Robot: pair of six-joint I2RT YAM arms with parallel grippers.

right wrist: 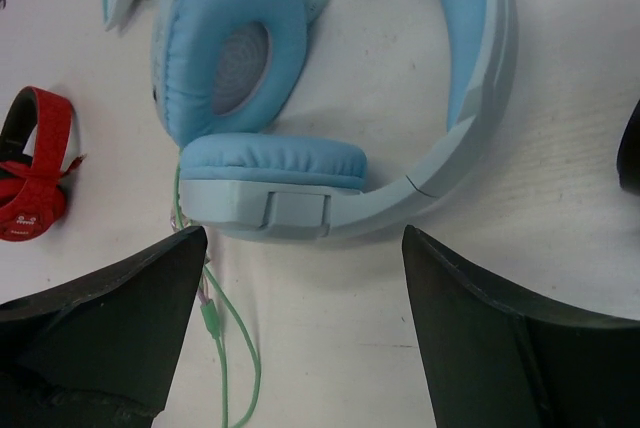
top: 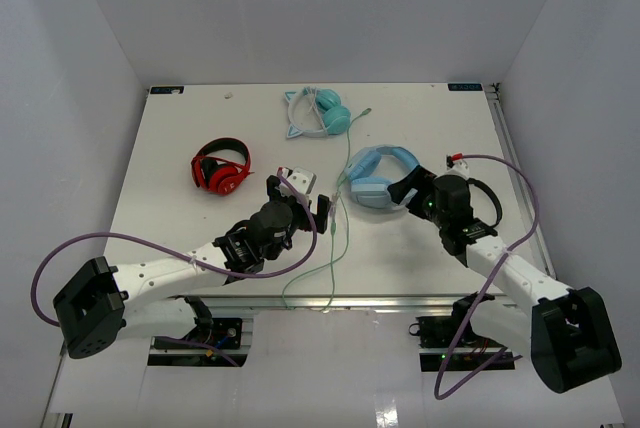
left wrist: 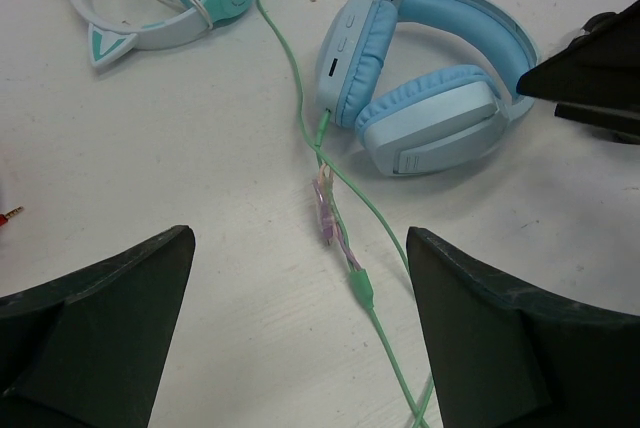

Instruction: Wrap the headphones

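The light-blue headphones (top: 380,178) lie flat on the white table, right of centre, cups to the left. They also show in the left wrist view (left wrist: 430,78) and the right wrist view (right wrist: 300,168). Their pale-green cable (top: 333,248) runs loose from the left cup toward the near edge, with a purple-wrapped stretch (left wrist: 335,223). My left gripper (top: 305,196) is open and empty left of the cable (left wrist: 345,248), both its tips (left wrist: 300,238) on that side. My right gripper (top: 415,193) is open and empty, its tips (right wrist: 305,233) just short of the near cup.
A teal cat-ear pair (top: 320,113) lies at the back centre and a red-and-black pair (top: 222,168) at the left. A small red plug (top: 455,158) is on my right gripper's own purple cable. The table's near edge (top: 330,300) is at the front of the cable's loop.
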